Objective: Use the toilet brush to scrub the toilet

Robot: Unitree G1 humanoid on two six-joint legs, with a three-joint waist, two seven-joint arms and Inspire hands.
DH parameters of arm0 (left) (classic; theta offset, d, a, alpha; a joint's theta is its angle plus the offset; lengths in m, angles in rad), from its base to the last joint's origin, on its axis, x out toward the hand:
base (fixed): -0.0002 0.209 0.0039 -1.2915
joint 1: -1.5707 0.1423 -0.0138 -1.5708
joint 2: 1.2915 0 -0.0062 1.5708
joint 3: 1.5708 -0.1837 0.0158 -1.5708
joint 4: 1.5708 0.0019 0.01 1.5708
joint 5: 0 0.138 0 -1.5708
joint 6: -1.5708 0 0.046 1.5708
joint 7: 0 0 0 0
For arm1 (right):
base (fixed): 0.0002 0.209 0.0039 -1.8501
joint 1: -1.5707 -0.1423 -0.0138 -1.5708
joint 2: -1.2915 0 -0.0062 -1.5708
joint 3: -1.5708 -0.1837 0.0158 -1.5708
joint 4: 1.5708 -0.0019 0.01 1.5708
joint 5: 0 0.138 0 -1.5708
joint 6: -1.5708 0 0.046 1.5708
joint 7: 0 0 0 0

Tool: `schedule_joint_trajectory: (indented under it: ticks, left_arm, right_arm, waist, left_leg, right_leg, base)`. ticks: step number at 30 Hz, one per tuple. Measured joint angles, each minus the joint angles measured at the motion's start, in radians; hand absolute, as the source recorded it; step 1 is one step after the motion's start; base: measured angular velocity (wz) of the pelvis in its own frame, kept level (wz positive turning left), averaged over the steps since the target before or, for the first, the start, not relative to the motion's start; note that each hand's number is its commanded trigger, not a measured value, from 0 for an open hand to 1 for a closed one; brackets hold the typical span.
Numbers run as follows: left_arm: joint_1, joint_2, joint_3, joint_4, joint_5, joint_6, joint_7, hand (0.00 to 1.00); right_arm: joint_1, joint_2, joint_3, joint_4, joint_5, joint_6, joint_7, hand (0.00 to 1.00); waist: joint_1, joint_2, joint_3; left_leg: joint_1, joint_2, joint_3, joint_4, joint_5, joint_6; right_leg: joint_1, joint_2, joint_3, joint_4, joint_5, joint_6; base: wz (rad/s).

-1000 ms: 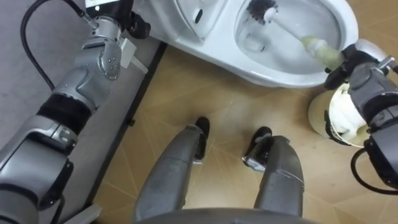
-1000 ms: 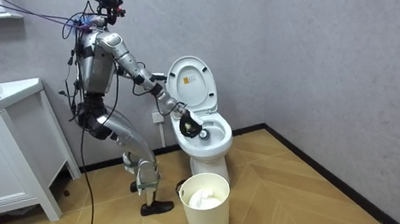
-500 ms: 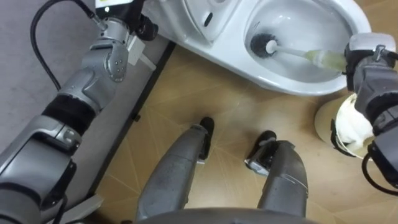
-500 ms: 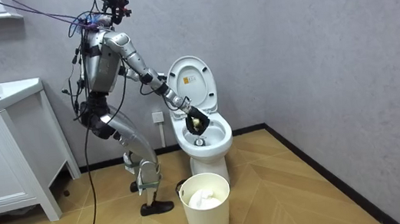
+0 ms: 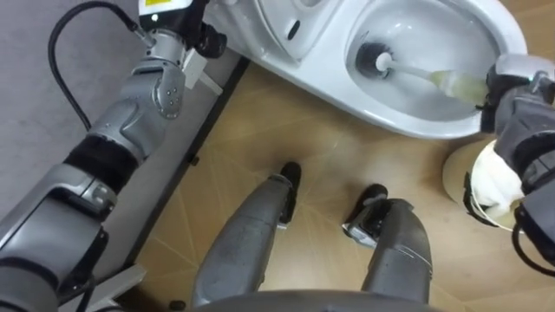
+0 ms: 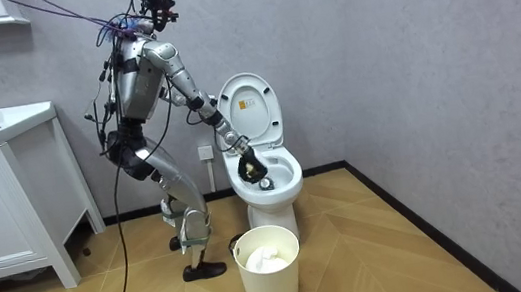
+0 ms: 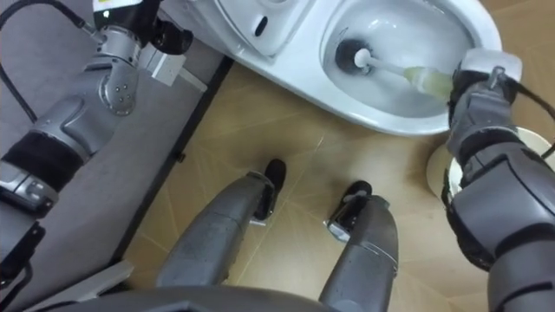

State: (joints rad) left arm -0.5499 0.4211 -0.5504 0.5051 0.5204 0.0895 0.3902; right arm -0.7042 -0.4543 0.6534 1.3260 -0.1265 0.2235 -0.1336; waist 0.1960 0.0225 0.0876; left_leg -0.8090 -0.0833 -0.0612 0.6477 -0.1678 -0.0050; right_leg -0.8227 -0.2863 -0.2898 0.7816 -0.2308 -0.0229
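- The white ceramic toilet (image 5: 347,97) stands on the herringbone wooden floor (image 5: 321,165) against the grey wall (image 6: 429,43), lid raised.
- The right robot hand (image 5: 512,80) grasps the pale-handled, black-headed toilet brush (image 5: 414,73), its head down in the bowl.
- The left robot hand (image 5: 208,40) is beside the lid; I cannot tell its state.
- A round white bin (image 6: 271,288) stands near the toilet.

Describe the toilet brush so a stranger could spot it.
Find the white toilet, lid up, against the grey wall, a white bin beside it. In its bowl is the toilet brush, its pale handle held by the right robot hand. Its dark round head is the one dark thing in the white bowl.
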Motion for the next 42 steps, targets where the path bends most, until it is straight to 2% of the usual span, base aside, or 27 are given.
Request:
schedule_joint_trajectory:
  ticks: [2,6,9,12,16,18,20,22,26,30,32,39,42]
  left_arm:
    - [0.002,0.000,0.008,-0.007,0.001,0.015,0.000,0.00]
    - [-0.002,-0.002,0.022,0.003,0.008,0.024,-0.004,0.00]
    - [-0.008,-0.002,0.028,0.007,0.022,0.030,-0.005,0.00]
    - [-0.011,-0.007,0.040,0.007,0.043,0.035,-0.008,0.00]
    - [-0.008,-0.014,0.063,0.004,0.064,0.033,-0.009,0.00]
    - [-0.006,-0.018,0.066,0.006,0.063,0.034,-0.021,0.00]
    - [-0.004,-0.019,0.066,0.018,0.063,0.034,-0.029,0.00]
    - [-0.007,-0.023,0.065,0.029,0.063,0.033,-0.035,0.00]
    - [-0.015,-0.027,0.066,0.066,0.063,0.020,-0.054,0.00]
    - [-0.017,-0.022,0.066,0.065,0.059,0.018,-0.057,0.00]
    - [-0.015,-0.021,0.065,0.063,0.038,0.012,-0.057,0.00]
    - [-0.004,-0.022,0.064,0.060,0.037,0.009,-0.049,0.00]
    - [-0.001,-0.016,0.062,0.052,0.028,0.008,-0.049,0.00]
  right_arm:
    - [0.021,0.031,-0.058,0.006,0.177,0.012,0.002,1.00]
    - [0.029,0.065,-0.119,0.007,0.427,0.016,0.007,1.00]
    - [0.031,0.069,-0.144,0.007,0.558,0.016,0.008,1.00]
    - [0.032,0.070,-0.175,0.006,0.604,0.016,0.026,1.00]
    - [0.033,0.068,-0.239,0.002,0.489,0.006,0.036,1.00]
    - [0.031,0.047,-0.238,0.002,0.308,-0.020,0.057,1.00]
    - [0.031,0.030,-0.201,-0.002,0.198,-0.041,0.086,1.00]
    - [0.025,0.017,-0.154,-0.015,0.117,-0.043,0.128,1.00]
    - [0.023,0.029,-0.068,-0.016,-0.002,-0.029,0.198,1.00]
    - [0.024,0.025,-0.020,-0.016,-0.026,-0.021,0.248,1.00]
    - [0.024,0.026,-0.004,-0.016,-0.026,-0.021,0.252,1.00]
    - [0.029,0.016,-0.013,-0.009,0.005,-0.021,0.229,1.00]
    - [0.025,0.017,-0.050,0.001,0.029,-0.022,0.204,1.00]
  waist:
    - [-0.009,0.001,-0.0002]
    - [-0.032,0.001,0.0000]
    - [-0.050,0.013,0.0031]
    - [-0.056,0.015,0.0020]
    - [-0.080,0.017,0.0010]
    - [-0.077,0.017,0.0008]
    - [-0.074,0.017,0.0007]
    - [-0.058,0.018,0.0003]
    - [-0.041,0.020,0.0002]
    - [-0.023,0.031,-0.0024]
    - [-0.016,0.038,-0.0070]
    - [-0.011,0.036,-0.0054]
    - [-0.019,0.026,-0.0029]
  left_leg:
    - [-0.002,0.000,0.000,0.001,0.000,0.000]
    - [-0.008,0.001,0.000,0.014,-0.001,-0.001]
    - [-0.028,-0.001,-0.008,0.049,-0.009,0.003]
    - [-0.048,-0.003,-0.002,0.073,-0.012,0.008]
    - [-0.063,-0.012,0.004,0.079,-0.006,0.017]
    - [-0.058,-0.015,0.013,0.082,-0.007,0.020]
    - [-0.047,-0.012,0.017,0.082,-0.009,0.022]
    - [-0.040,-0.006,0.022,0.080,-0.011,0.022]
    - [-0.019,0.010,0.029,0.071,-0.014,0.017]
    - [-0.015,0.025,0.031,0.059,-0.013,0.012]
    - [-0.013,0.036,0.029,0.049,-0.010,0.007]
    - [0.011,0.037,0.025,0.009,-0.001,-0.002]
    - [0.016,0.031,0.026,0.003,0.002,0.001]
  right_leg:
    - [0.000,-0.002,-0.002,0.002,-0.002,-0.001]
    - [0.000,-0.004,-0.006,0.006,-0.004,0.003]
    - [-0.004,-0.008,-0.012,0.022,-0.006,0.007]
    - [-0.024,-0.014,-0.006,0.037,-0.006,0.014]
    - [-0.036,-0.028,-0.006,0.045,-0.005,0.017]
    - [-0.038,-0.027,0.006,0.046,-0.001,0.023]
    - [-0.029,-0.021,0.011,0.040,0.006,0.028]
    - [-0.023,-0.015,0.013,0.033,0.012,0.026]
    - [-0.005,0.000,0.012,0.015,0.018,0.018]
    - [0.001,0.015,0.003,-0.009,0.029,0.009]
    - [0.009,0.024,-0.008,-0.024,0.034,0.004]
    - [0.023,0.028,-0.010,-0.038,0.032,-0.010]
    - [0.018,0.025,0.007,-0.025,0.028,-0.010]
  base:
    - [0.05]
    - [0.00]
    - [0.05]
    - [-0.03]
    - [0.07]
    - [-0.10]
    - [-0.14]
    - [-0.15]
    - [-0.12]
    - [-0.12]
    - [0.00]
    - [0.03]
    - [0.06]
